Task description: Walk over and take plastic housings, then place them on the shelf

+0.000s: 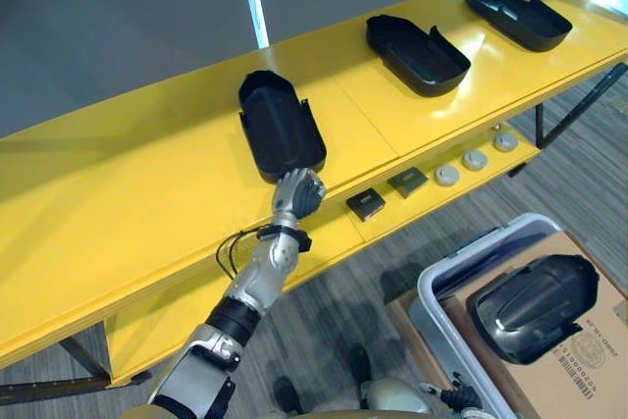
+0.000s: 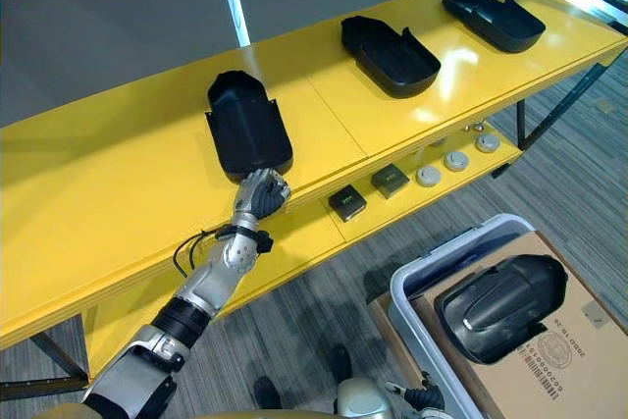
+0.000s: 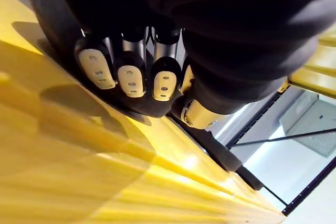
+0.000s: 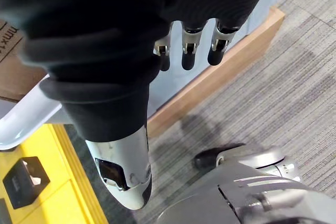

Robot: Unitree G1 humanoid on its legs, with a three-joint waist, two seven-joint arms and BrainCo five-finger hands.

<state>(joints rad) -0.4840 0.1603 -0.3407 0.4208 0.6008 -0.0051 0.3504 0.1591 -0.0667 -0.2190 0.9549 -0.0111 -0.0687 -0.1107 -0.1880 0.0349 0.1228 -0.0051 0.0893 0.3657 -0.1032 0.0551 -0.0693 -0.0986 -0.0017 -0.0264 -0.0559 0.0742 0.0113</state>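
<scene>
The left hand [image 1: 299, 193] is at the near end of the leftmost plastic housing [image 1: 280, 120], which lies open side up on the yellow shelf's top board [image 1: 147, 193]; its fingers [image 3: 131, 77] are bent over the housing's near rim with the thumb tucked just beside them. Two more housings [image 1: 417, 54] [image 1: 518, 17] lie further right on the board, well apart. The right hand [image 4: 190, 51] hangs with relaxed, nearly straight fingers, holding nothing, beside the grey bin [image 1: 437, 291] where a fourth housing [image 1: 535, 306] rests on a cardboard box [image 1: 579, 360].
</scene>
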